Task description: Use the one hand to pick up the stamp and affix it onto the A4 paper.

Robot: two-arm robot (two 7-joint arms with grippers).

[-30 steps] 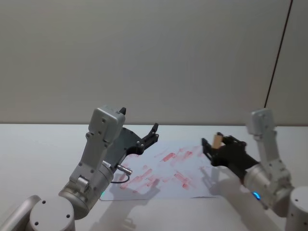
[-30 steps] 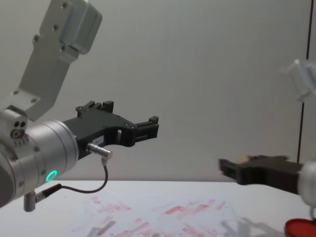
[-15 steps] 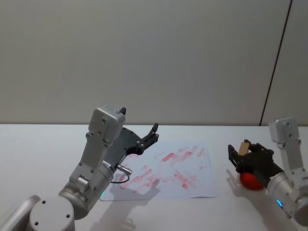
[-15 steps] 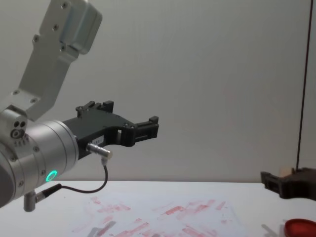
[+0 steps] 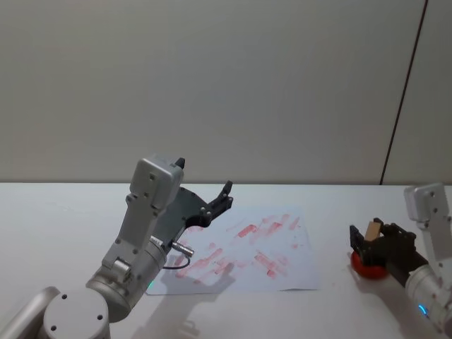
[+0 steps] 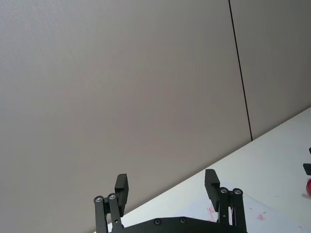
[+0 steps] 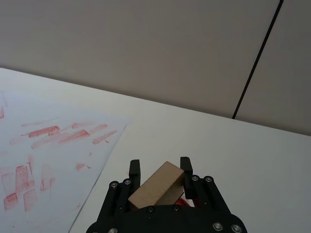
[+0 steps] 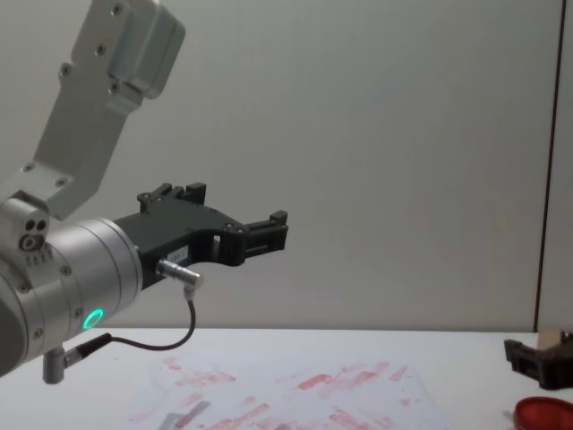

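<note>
The stamp, a small tan wooden block, sits tilted between the fingers of my right gripper, which is shut on it. That gripper hangs right over the round red ink pad, to the right of the A4 paper. The right wrist view shows the stamp held in the right gripper, with a sliver of red pad below it; whether they touch is unclear. The paper carries many red marks. My left gripper is held open in the air over the paper's left part.
The white table ends at a plain grey wall with a dark vertical seam. A black cable and its plug hang from my left wrist over the paper. In the chest view the ink pad lies at the right edge.
My right gripper has carried the stamp to the right, off the paper, and lowered it over the red ink pad. The left arm has not moved.
</note>
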